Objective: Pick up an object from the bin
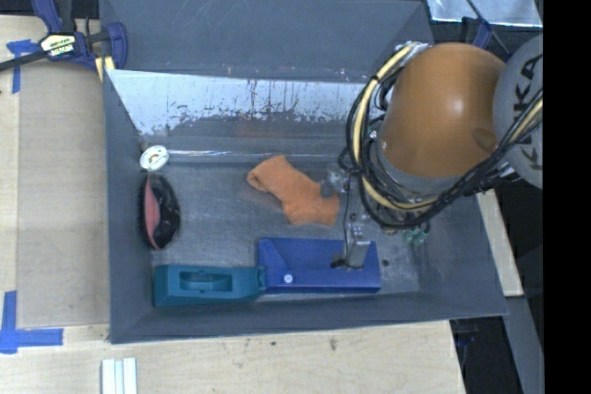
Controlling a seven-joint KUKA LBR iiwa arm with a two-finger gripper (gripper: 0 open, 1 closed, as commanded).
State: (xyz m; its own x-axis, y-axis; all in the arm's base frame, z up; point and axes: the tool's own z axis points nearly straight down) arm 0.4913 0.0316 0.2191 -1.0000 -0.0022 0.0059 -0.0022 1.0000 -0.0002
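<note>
My gripper (350,259) hangs below the orange dome at the right of the bin, its tip down on the right part of a flat dark blue rectangular piece (300,270) lying along the front wall. A crumpled orange cloth (288,190) lies just left of the gripper, in the middle of the bin. Nothing shows held in the gripper.
A teal box-shaped tool (203,283) lies in the front left corner, touching the blue piece's left end. A black and red oval thing (159,210) rests by the left wall, with a small white round cap (154,158) behind it.
</note>
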